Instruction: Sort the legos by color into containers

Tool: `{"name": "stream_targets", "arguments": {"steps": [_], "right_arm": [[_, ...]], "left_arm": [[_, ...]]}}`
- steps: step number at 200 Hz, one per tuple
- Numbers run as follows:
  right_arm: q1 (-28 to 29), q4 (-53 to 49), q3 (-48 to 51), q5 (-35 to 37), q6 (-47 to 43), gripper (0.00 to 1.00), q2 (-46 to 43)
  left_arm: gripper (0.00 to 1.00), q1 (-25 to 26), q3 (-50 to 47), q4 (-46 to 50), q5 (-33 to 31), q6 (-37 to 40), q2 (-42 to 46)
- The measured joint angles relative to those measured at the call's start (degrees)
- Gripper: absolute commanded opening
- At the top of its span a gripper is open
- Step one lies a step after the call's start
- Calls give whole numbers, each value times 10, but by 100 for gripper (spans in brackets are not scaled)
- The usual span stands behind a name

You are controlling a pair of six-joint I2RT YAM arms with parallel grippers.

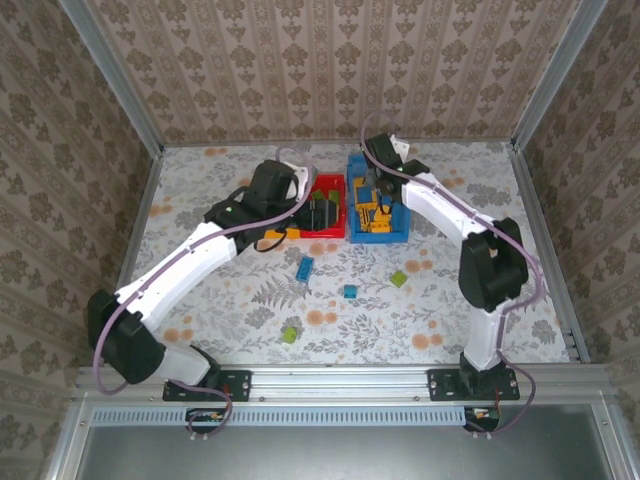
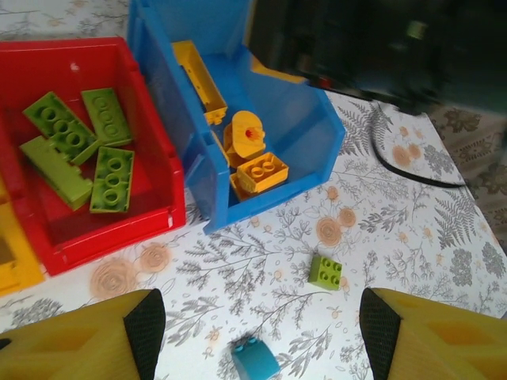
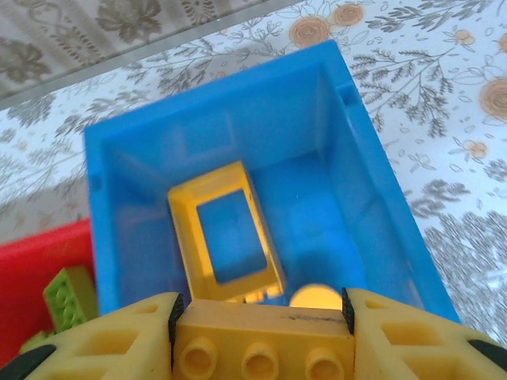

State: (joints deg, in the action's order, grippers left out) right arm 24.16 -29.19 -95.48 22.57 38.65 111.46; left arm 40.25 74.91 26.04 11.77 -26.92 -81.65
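My right gripper [image 3: 260, 317] is shut on a yellow lego brick [image 3: 261, 344], studs toward the camera, held above the blue container [image 3: 372, 198]. An open orange frame [image 3: 224, 233] lies inside that bin. From above, the right gripper [image 1: 375, 195] hangs over the blue container [image 1: 352, 235]. My left gripper [image 2: 261, 332] stands open with nothing between its fingers, high over the table, and sits by the red container [image 1: 332, 182] in the top view. Below it lie a teal brick [image 2: 255, 358] and a small green brick [image 2: 325, 271]. The red container [image 2: 119, 226] holds several green bricks [image 2: 111, 178].
A yellow container [image 2: 12, 265] sits left of the red one, half hidden under the left arm [image 1: 275, 237]. Loose bricks lie on the table: blue ones [image 1: 304, 268] [image 1: 351, 291] and green ones [image 1: 399, 279] [image 1: 289, 334]. Orange bricks [image 2: 261, 170] fill the blue bin.
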Motion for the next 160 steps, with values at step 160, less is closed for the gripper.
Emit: {"name": "stream_targets", "arguments": {"steps": [160], "right_arm": [[-29, -166, -301, 48, 337, 51, 247]], "left_arm": [[70, 18, 34, -17, 56, 70, -60]]}}
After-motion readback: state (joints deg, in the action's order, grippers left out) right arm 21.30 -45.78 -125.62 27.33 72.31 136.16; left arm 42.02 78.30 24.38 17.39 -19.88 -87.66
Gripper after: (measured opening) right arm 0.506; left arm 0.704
